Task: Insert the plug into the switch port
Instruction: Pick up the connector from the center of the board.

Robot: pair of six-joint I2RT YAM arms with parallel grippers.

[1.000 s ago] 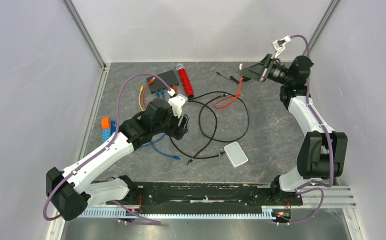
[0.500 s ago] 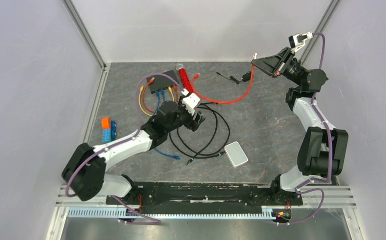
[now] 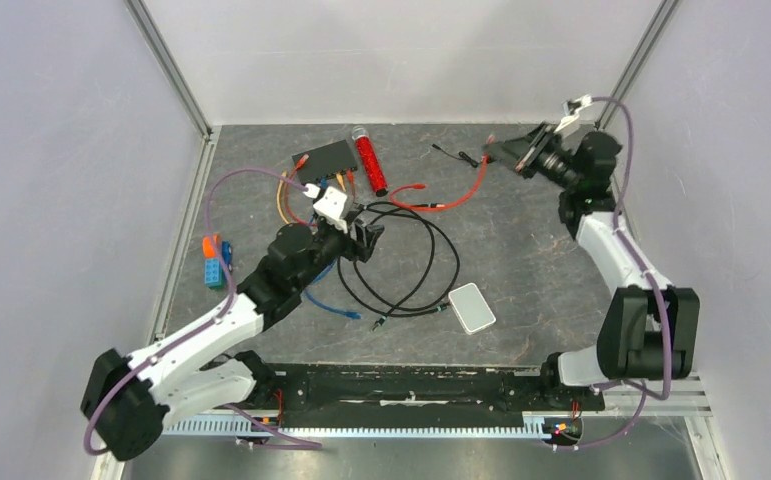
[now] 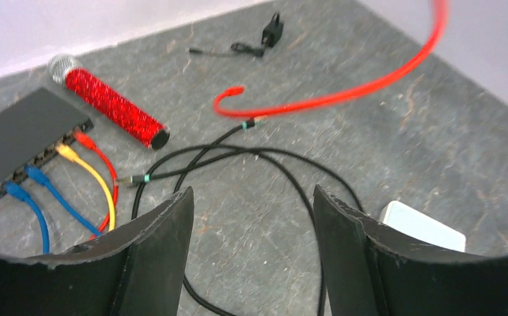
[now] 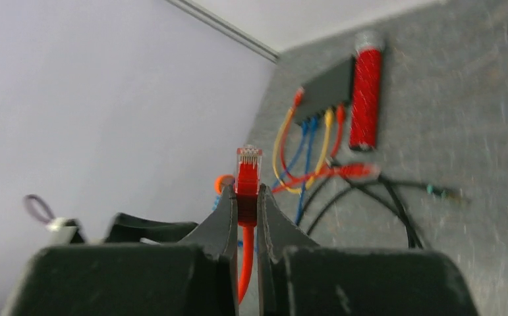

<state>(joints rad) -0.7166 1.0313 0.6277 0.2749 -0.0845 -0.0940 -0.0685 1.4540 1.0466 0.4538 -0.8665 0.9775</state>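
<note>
The right pincer [image 5: 248, 197], clamped on the red plug [image 5: 248, 161], has dipped back down from its lift. The switch [image 5: 330, 82] and its ports [image 4: 47, 155] lie well ahead, so the approach remains. The left pincer [image 4: 251, 217] gapes wide, empty.

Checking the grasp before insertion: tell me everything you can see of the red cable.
The red cable is thin and flexible, with a plug at each end. One plug, red with a clear tip, sticks out past the fingertips of the right hand, shut on it. The cable sags from there to the table, where its other plug lies free, in no port.
</note>
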